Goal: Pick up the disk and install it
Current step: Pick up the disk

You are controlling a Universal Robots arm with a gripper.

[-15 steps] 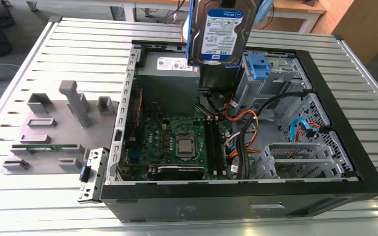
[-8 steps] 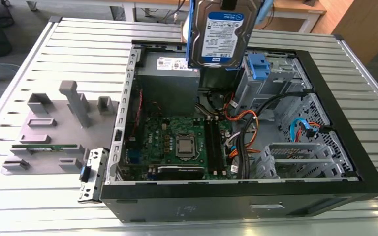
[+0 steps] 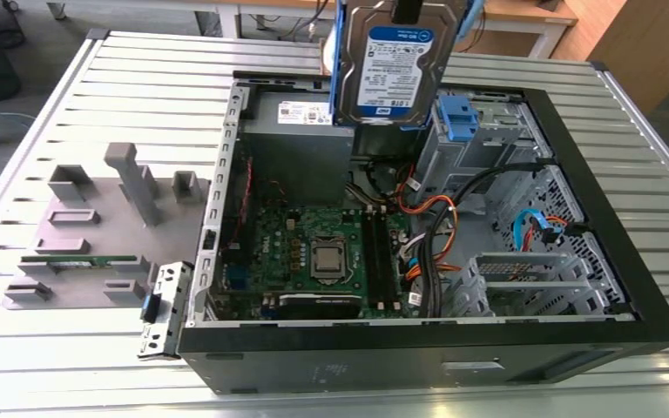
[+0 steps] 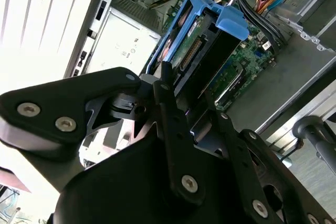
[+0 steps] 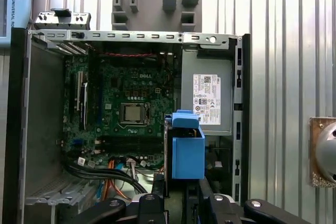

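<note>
The disk hangs upright in the air above the back of the open computer case, its white-and-blue label facing the exterior camera and blue rails along both sides. My gripper is shut on its top edge. In the second wrist view the two dark fingers clamp the disk, with the carrier's blue handle at its far end. In the first wrist view the blue carrier points down between the motherboard and the power supply.
Inside the case, a metal drive cage with another blue bracket sits at the exterior view's right, next to bundled cables. A grey fixture with upright blocks lies on the slatted metal table at the left.
</note>
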